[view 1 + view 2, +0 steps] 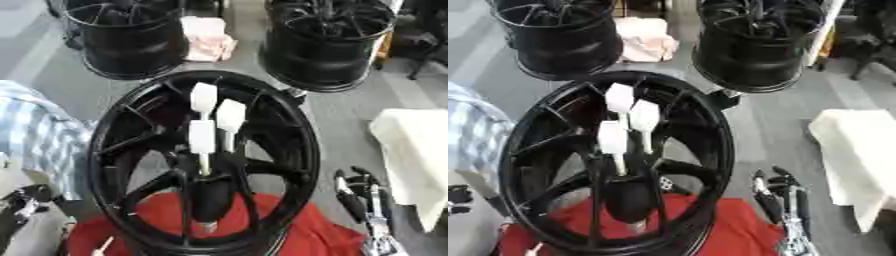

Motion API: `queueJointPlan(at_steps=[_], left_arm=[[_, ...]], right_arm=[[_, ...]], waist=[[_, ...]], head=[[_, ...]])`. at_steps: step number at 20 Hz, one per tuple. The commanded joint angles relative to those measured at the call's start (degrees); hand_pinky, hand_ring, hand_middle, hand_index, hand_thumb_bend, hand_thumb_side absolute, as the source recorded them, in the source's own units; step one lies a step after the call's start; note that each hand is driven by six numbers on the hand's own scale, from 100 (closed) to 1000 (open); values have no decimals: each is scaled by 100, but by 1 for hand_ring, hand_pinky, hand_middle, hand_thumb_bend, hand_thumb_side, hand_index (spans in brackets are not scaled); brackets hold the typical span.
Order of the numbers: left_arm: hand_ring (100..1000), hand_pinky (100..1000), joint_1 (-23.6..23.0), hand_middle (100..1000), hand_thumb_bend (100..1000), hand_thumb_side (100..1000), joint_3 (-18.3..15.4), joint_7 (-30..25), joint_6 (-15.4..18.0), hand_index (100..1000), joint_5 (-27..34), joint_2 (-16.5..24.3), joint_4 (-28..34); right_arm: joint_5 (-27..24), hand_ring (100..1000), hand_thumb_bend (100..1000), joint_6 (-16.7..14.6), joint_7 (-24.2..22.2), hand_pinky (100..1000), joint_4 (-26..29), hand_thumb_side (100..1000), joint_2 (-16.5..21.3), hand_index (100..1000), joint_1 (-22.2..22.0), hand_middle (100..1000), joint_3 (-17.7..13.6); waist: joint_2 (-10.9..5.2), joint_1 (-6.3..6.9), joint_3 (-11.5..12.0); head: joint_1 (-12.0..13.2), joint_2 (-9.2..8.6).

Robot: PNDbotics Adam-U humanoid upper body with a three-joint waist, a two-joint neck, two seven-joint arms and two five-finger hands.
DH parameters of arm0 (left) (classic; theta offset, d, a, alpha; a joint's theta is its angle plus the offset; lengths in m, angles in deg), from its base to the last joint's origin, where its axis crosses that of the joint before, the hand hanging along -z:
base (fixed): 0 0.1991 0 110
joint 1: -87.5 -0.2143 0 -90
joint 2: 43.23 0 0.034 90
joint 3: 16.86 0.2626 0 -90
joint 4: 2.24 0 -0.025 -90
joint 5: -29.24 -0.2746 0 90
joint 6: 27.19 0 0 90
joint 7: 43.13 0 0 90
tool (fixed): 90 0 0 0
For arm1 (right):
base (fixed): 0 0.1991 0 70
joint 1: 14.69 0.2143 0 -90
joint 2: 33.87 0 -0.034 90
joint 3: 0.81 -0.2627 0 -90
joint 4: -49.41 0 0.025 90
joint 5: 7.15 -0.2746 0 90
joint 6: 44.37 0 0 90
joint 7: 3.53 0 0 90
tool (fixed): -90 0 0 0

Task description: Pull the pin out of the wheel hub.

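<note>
Black wheel hub standing on a red cloth, three white-capped pins in its centre, robot hands low at the frame edges.

Left eye view: the hub (203, 160) fills the middle; the pins (202, 137) rise from its centre, untouched. The right hand (360, 192) sits at lower right, fingers relaxed and holding nothing. The left hand (24, 200) shows at lower left; finger state cannot be told.
Right eye view: the red cloth (737, 230) lies under the hub, two more wheels (759, 42) at the top.
</note>
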Motion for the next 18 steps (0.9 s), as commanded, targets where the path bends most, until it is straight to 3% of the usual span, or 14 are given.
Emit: queueJointPlan(at_steps=[1, 5, 8, 13, 18], left_arm=[[734, 715, 23, 653, 454, 590, -28, 7, -9, 757, 15, 120, 61], [734, 715, -21, 653, 455, 590, -40, 18, -6, 758, -5, 155, 71], [734, 715, -37, 653, 455, 590, -38, 12, -13, 758, -23, 174, 82], [735, 716, -57, 654, 456, 591, -26, -19, -34, 758, -66, 212, 116], [735, 716, -52, 654, 457, 591, -18, -55, -73, 758, -97, 233, 160]], right_arm=[[-21, 624, 242, 121, 96, 728, 339, 534, 414, 834, 76, 606, -168], [228, 633, 224, 492, 17, 738, 851, 521, 1204, 843, 469, 617, -360], [440, 645, 218, 817, -397, 746, 1340, 514, 1856, 851, 888, 628, -328], [512, 704, 229, 1049, -2030, 777, 2367, 479, 3083, 891, 1907, 698, 200], [-19, 787, 238, 1078, -4060, 811, 2961, 424, 3654, 941, 2929, 794, 948]], waist=[[-89, -3, -19], [-125, -55, -23], [-148, -86, -7], [-195, -163, 45], [-233, -222, 95]], head=[[3, -42], [-45, -11], [-43, 17], [-88, 68], [-103, 107]])
